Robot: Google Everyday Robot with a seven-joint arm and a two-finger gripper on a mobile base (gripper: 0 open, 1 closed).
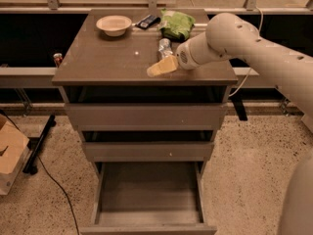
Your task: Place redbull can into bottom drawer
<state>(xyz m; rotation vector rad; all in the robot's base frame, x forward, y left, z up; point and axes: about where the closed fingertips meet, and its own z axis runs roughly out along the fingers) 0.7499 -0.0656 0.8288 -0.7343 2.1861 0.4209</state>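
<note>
Pincer point(162, 67) sits low over the counter point(102, 58), near the front edge and right of centre, tips pointing left. Can't tell whether it's released or clenched. Redbull can point(165, 47) is on the counter just behind the pincer; contact unclear. Bottom drawer point(146, 192) is pulled out. Bowl point(114, 24) and green bag point(177, 24) are at the counter's back. Small red can point(58, 59) is on the ledge to the left.
</note>
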